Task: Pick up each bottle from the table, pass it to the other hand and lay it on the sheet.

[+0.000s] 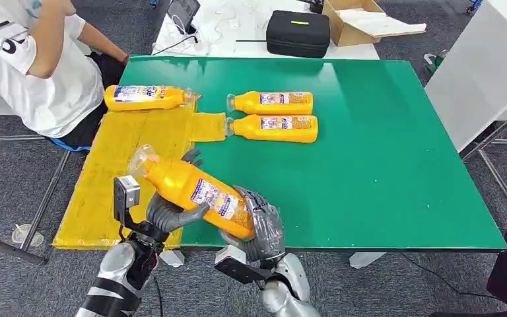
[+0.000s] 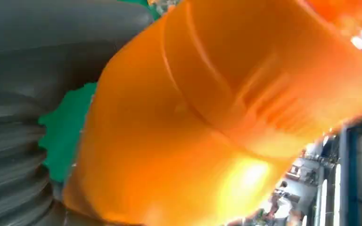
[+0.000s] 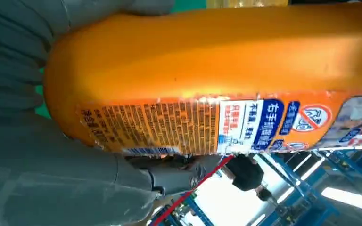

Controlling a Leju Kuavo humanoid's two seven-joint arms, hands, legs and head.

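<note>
Held bottle above the table's near edge, toward the near-left corner, tilted, neck up and leftward, base down and rightward. Left hand under its middle, right hand around its base. Sheet draped along the table's left edge, running from far to near. One bottle lying on the sheet's far end, near the far-left corner. Two more bottles side by side just right of the sheet: far one behind, near one in front, necks toward the sheet. Person beyond the far-left corner. Case and box behind the far edge, on another surface.
</note>
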